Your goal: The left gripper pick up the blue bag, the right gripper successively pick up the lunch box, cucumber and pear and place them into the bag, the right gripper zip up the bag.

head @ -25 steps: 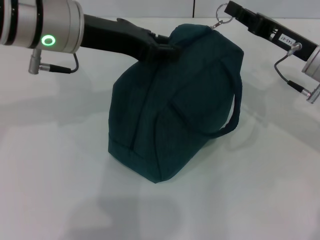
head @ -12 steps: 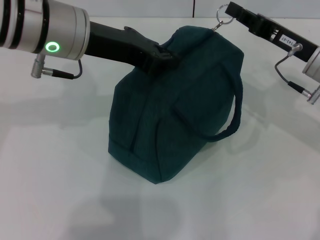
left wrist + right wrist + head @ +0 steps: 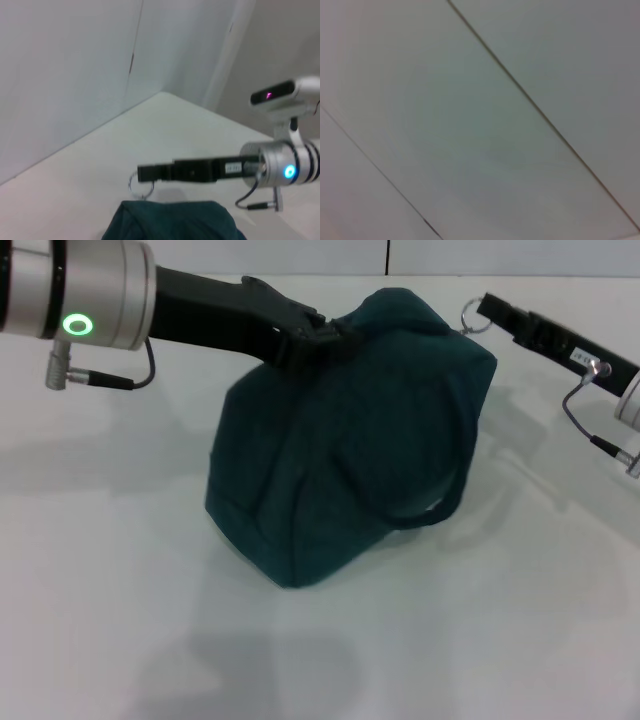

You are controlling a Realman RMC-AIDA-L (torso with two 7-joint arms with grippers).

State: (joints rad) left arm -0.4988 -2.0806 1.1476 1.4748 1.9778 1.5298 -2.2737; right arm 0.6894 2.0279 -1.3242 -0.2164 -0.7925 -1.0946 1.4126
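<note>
The blue bag [image 3: 340, 450] stands closed on the white table [image 3: 100, 590], leaning over, one loop handle [image 3: 440, 505] lying against its side. My left gripper [image 3: 328, 338] is shut on the fabric at the bag's top. At the bag's upper right end, my right gripper [image 3: 487, 308] is shut on the metal ring zipper pull [image 3: 472, 316]. The left wrist view shows that right gripper [image 3: 145, 173] with the ring [image 3: 140, 184] hanging just above the bag's top [image 3: 175, 220]. The lunch box, cucumber and pear are hidden. The right wrist view shows only wall panels.
Bare white table surface surrounds the bag in front and on both sides. A wall [image 3: 300, 255] rises right behind the table's far edge. The right arm's wrist camera shows in the left wrist view, mounted on that arm.
The right gripper has moved to the right and lower with the ring. The bag has leaned and shifted left, and its handle has dropped against its side. The left gripper has closed on the fabric and risen slightly.
</note>
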